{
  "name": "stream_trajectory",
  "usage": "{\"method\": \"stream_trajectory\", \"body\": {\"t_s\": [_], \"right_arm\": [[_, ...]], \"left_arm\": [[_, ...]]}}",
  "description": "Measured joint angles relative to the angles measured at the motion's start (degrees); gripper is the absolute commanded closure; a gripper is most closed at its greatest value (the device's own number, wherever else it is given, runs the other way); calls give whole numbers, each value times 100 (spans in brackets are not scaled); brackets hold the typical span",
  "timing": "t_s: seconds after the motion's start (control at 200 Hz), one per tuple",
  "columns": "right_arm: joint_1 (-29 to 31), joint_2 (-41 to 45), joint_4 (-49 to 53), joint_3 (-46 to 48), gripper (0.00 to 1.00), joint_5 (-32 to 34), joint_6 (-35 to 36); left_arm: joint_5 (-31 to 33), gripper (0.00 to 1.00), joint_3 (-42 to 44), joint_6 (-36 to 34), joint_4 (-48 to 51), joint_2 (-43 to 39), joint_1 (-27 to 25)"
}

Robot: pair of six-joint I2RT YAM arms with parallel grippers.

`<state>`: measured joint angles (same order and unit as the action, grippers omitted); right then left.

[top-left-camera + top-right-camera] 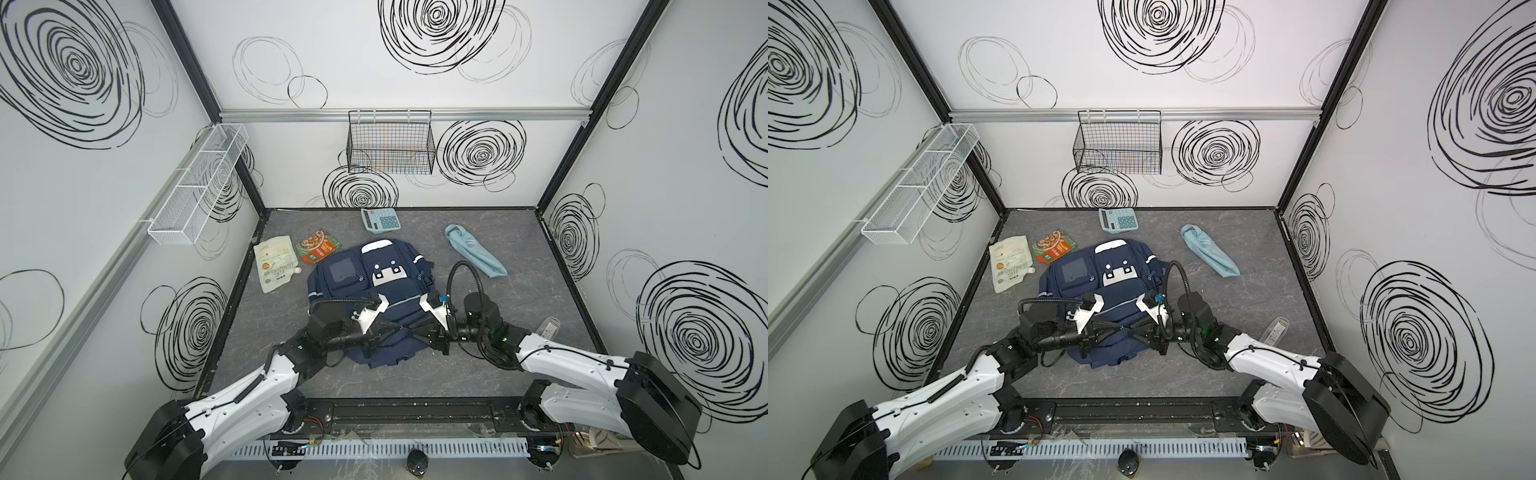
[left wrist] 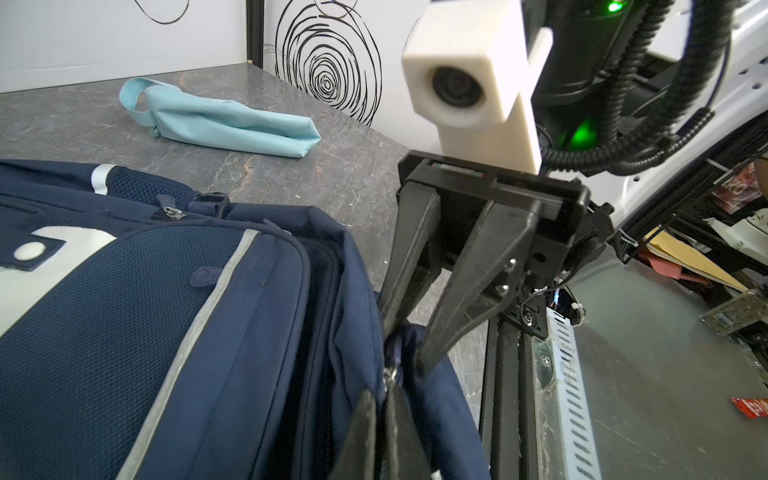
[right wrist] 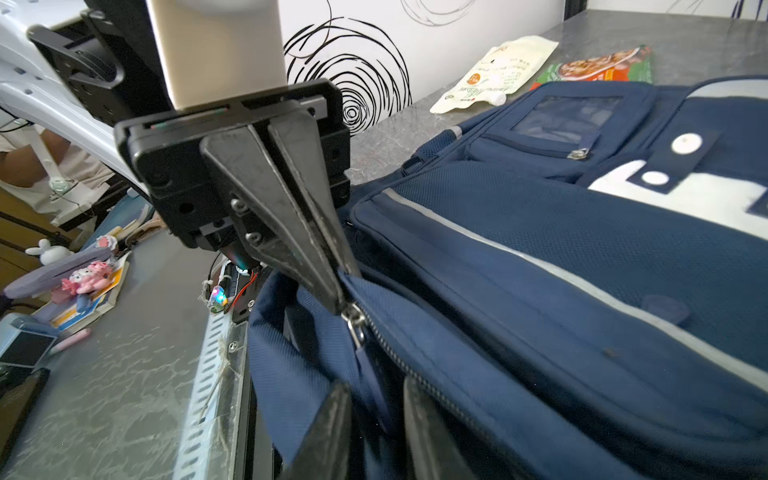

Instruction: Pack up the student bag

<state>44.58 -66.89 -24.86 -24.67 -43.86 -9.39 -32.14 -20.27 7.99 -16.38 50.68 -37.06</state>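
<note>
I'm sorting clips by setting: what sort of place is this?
Probably a robot test cell: black-framed white walls scribbled with spirals, a black wire basket and white mesh basket hung on them, and a left arm and right arm mounted at the front edge of the grey tabletop.

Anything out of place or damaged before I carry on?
Nothing spilled or damaged. Only the near edge of the student bag is bunched, where the left gripper pinches fabric beside the zip pull and the right gripper straddles fabric alongside.

White arms (image 1: 249,386), black hands (image 3: 343,291), ribbed cables (image 2: 712,62).
</note>
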Motion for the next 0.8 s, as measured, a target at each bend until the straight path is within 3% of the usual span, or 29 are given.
{"method": "stream_trajectory", "body": {"t_s": [0.315, 0.565, 0.8], "right_arm": [[94, -710, -361, -243, 69, -348, -223], [155, -614, -433, -227, 75, -76, -256], [153, -498, -452, -227, 75, -52, -243]], "left_arm": [[2, 100, 2, 20, 26, 0, 15], [0, 100, 2, 44, 26, -20, 44], [-9, 100, 2, 63, -85, -39, 48]]}}
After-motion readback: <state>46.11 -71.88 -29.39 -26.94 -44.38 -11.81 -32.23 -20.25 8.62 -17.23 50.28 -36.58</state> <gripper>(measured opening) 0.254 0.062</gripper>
